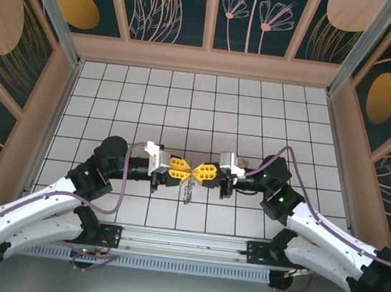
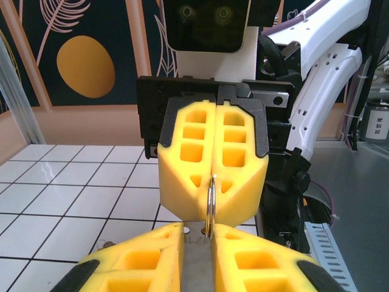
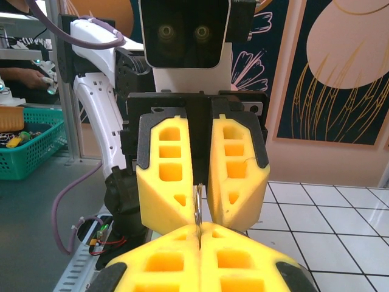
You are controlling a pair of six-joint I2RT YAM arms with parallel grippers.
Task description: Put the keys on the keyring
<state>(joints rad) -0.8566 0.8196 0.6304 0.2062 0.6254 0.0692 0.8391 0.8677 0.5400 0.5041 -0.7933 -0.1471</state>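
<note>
Both grippers meet tip to tip over the middle of the tiled floor. My right gripper (image 1: 199, 173) (image 3: 199, 230) is shut on the keyring (image 3: 198, 205), a thin metal ring seen edge-on (image 2: 209, 201) and standing upright between its yellow fingers. A short string of small silvery pieces (image 1: 188, 192) hangs below it. My left gripper (image 1: 185, 171) (image 2: 197, 230) is part open around a flat grey metal key (image 2: 196, 258) with a small hole and stamped marks. The key's front end touches the ring's lower edge.
A small brownish object (image 2: 106, 245) lies on a tile right of the right fingers. A green basket (image 3: 24, 146) stands outside the cell beyond the left arm. Wooden walls (image 1: 207, 60) close in the tiled floor, and a metal rail (image 1: 182, 244) runs along its near edge.
</note>
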